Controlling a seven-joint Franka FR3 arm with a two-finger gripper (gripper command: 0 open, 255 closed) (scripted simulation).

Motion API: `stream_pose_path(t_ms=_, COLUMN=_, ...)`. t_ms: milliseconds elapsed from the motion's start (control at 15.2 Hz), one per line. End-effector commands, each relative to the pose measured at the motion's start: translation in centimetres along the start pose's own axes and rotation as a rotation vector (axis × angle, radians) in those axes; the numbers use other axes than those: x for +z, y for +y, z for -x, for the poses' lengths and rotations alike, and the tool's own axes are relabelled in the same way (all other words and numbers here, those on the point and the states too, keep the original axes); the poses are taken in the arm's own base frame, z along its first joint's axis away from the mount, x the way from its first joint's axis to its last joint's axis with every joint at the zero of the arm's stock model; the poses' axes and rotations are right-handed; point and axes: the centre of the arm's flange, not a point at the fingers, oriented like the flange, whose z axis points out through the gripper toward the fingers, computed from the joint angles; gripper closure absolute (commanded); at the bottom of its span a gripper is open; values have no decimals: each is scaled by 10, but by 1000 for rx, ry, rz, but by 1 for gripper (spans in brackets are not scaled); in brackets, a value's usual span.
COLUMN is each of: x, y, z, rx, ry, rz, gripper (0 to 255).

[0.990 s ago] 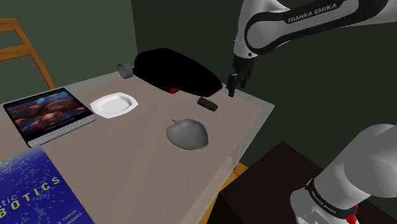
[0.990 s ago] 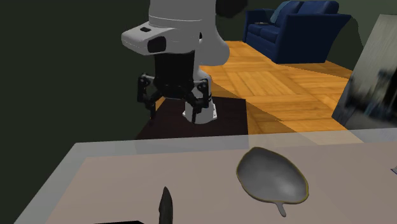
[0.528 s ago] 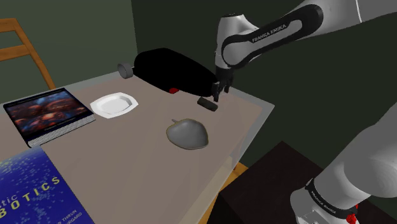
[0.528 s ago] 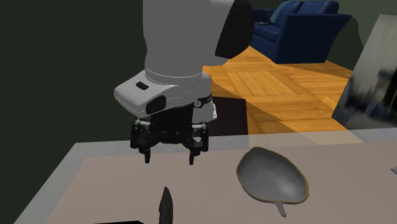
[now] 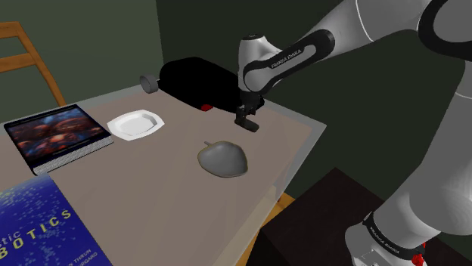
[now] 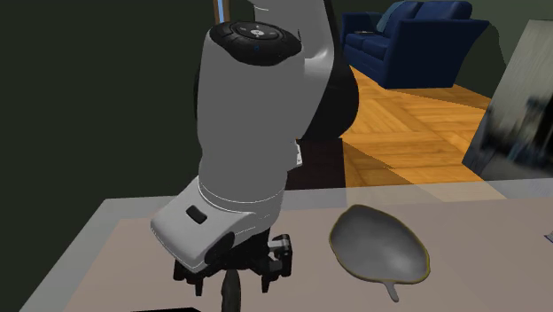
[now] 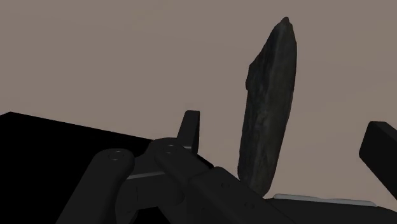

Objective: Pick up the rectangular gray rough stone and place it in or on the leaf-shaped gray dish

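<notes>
Over the last second the black two-finger gripper (image 5: 246,118) has come down from well above the beige table (image 5: 151,189) to table level. It now straddles the dark grey rough oblong stone (image 7: 267,108).

Fingers (image 7: 189,126) are spread wide. The stone lies between them with a gap on each side, not clasped.

The stone has not moved. It lies on the table just beside a large black shape (image 5: 204,83).

Judgement: approach finished, closing comes next. Lift and carry are still to do.

The grey leaf-shaped dish (image 5: 223,159) is empty, near the stone but apart from it.

Count:
- stone: one
- leaf dish: one
- white plate (image 5: 136,123): one
- thick book with a dark picture cover: one
- blue book (image 5: 38,227): one
- small grey cylinder (image 5: 149,82): one
</notes>
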Motion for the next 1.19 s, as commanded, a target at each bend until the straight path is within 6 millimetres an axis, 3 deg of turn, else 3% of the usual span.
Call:
stream_pose_path(t_ms=0, x=11, y=1, z=-2, rx=-3, ry=1, rz=1, gripper=0)
stream_pose_path(t_ms=330, x=35, y=1, z=-2, rx=-3, ry=1, rz=1, gripper=0)
stream_pose_path(t_ms=858, x=35, y=1, z=-2, rx=-3, ry=1, rz=1, gripper=0)
stream_pose_path(t_ms=924, x=35, y=1, z=-2, rx=-3, ry=1, rz=1, gripper=255)
stream_pose_path(t_ms=1122, x=35, y=1, z=-2, rx=-3, ry=1, rz=1, gripper=255)
